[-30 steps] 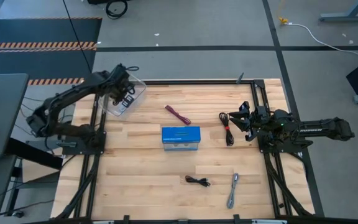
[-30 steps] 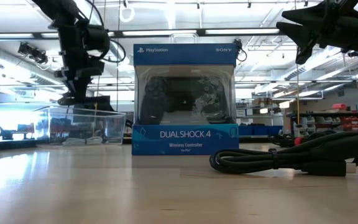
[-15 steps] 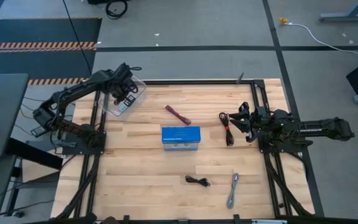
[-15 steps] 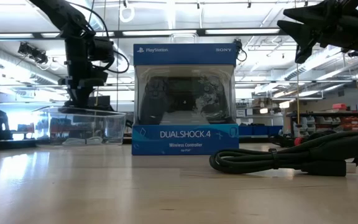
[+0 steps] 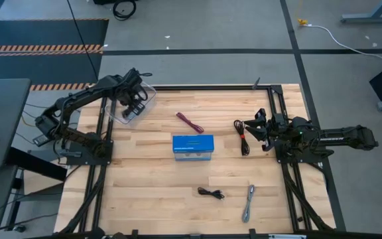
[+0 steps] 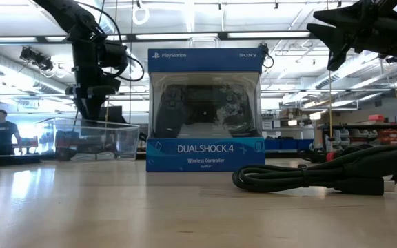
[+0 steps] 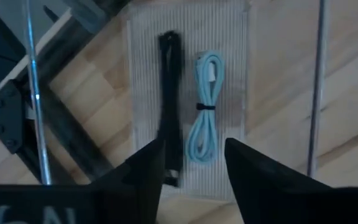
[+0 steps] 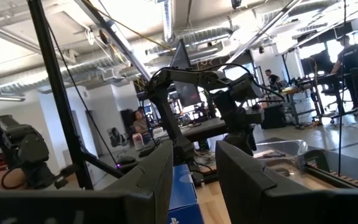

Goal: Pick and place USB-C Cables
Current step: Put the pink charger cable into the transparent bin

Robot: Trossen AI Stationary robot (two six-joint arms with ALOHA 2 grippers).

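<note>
On the pale butcher-block wooden table point(image 5: 151, 172), framed by black metal rails, we logged cables spread out: a maroon USB-C cable point(image 5: 190, 122) just behind the blue rectangular DualShock 4 controller box point(image 5: 193, 147), a coiled black USB-C cable point(image 5: 243, 139) right of the box, a small black USB-C cable point(image 5: 211, 192) and a silver-grey USB-C cable point(image 5: 248, 203) near the front edge. At the back-left corner sat the clear plastic tub point(image 5: 133, 105); in the left wrist view we saw a straight black cable point(image 7: 169, 106) and a light-blue bundled cable point(image 7: 204, 109) lying side by side on the tub's ribbed floor. The left gripper point(image 5: 134, 105) hung over the tub, fingers point(image 7: 148, 168) spread, pinching nothing. The right gripper point(image 5: 252, 127) hovered high above the table, jaws apart and empty. Around the table we saw grey concrete floor, hazard-striped matting and dark floor tape. Low view showed an open lab: ceiling strip lights, exposed ducts, benches, and a person in a dark shirt point(image 6: 0, 131) far behind the tub.
</note>
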